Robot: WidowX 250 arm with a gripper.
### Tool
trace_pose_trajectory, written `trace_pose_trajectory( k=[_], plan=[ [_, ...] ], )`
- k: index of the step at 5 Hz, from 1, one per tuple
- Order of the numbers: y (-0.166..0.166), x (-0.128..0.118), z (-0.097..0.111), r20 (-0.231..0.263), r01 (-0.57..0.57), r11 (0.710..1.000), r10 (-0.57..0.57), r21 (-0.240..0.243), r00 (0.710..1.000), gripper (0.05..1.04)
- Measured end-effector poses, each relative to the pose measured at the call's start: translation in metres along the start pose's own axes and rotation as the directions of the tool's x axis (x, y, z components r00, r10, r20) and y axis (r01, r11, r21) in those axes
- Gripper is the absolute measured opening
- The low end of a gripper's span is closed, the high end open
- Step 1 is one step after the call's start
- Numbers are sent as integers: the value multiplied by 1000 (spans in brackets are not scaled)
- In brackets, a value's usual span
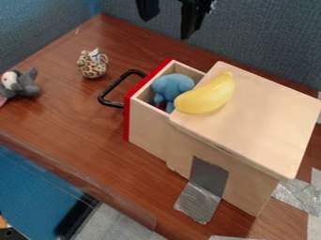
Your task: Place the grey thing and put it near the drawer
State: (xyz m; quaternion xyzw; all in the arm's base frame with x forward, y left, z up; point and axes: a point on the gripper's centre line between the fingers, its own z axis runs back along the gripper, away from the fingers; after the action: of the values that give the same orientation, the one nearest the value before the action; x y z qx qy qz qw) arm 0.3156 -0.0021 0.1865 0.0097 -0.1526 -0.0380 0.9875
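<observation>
High at the top edge hangs the gripper (170,18), its two black fingers apart with nothing between them, above and behind the drawer. A grey plush toy (26,84) with a white and pinkish part lies at the far left of the table, left of the drawer and away from it. The drawer (145,123) of the wooden box stands pulled out, with a red front and a black handle (108,93) facing left. Inside it sits a blue plush elephant (171,88).
A yellow banana (207,95) lies on the box top (263,117), at its drawer side. A leopard-spotted toy (93,64) stands behind and left of the handle. Silver tape (199,201) holds the box to the brown table (69,126). A blue-grey wall rises behind.
</observation>
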Motion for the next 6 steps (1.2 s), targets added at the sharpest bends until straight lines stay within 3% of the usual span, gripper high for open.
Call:
trace_pose_trajectory(
  k=[1,2,4,5,6],
  plan=[
    [0,-4,-9,-33,1,1000,-2,-9,999,1000],
    [54,-21,-11,-50,-91,996,90,-7,995,1000],
    [146,-62,-6,-37,-172,984,174,53,984,999],
    [187,-88,-27,-82,-174,983,179,64,980,999],
    [202,-98,-50,-100,-180,981,187,75,977,999]
  ],
)
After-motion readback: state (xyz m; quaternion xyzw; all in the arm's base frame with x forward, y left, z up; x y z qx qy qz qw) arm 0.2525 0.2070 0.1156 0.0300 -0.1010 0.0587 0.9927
